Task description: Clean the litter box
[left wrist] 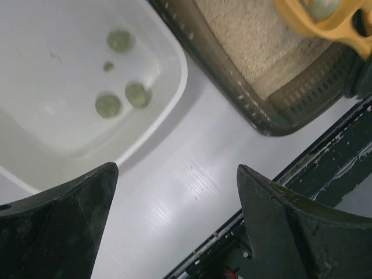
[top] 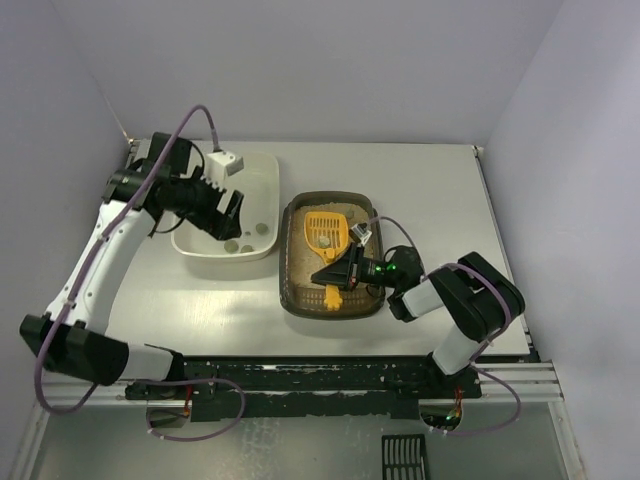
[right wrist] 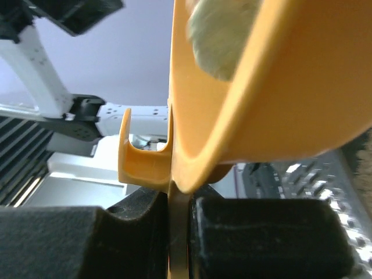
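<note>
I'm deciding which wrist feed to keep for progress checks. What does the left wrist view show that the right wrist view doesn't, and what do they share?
Only the left wrist: the white tub holding four grey-green clumps, the table, and the left gripper open, empty. Only the right wrist: the right gripper shut on the orange scoop, a clump seen close in its bowl, and the left arm behind. Both: the scoop and the litter box's slotted rim.
</note>
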Action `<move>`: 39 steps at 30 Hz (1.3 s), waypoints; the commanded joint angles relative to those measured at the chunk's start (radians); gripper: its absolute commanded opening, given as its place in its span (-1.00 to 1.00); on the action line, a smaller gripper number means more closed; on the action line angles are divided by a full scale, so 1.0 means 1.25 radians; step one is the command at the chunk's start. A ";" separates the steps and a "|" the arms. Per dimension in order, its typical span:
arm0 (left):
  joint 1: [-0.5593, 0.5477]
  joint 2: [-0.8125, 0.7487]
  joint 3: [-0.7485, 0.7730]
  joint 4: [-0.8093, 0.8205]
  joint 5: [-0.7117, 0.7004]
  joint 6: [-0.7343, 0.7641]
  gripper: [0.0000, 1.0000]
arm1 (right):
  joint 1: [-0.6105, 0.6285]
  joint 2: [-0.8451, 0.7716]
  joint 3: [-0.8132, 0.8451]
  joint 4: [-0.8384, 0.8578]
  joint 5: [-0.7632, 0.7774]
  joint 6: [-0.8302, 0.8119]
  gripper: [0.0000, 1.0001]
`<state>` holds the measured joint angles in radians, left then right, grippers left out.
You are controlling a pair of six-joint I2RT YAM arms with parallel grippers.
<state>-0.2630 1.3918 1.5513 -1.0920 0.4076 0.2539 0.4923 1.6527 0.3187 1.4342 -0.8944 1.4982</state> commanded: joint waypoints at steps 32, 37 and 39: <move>0.198 -0.234 -0.303 0.138 -0.047 -0.105 1.00 | 0.020 -0.167 0.012 -0.097 -0.026 0.006 -1.00; 0.198 -0.209 -0.302 0.137 -0.044 -0.104 0.99 | 0.021 -0.225 0.015 -0.294 -0.011 -0.095 -1.00; 0.198 -0.197 -0.302 0.137 -0.046 -0.105 0.99 | 0.026 -0.327 0.100 -0.716 0.076 -0.337 -1.00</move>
<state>-0.0212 1.1206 1.1767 -0.9459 0.3260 0.1135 0.5190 1.4147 0.3206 1.0065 -0.8909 1.3773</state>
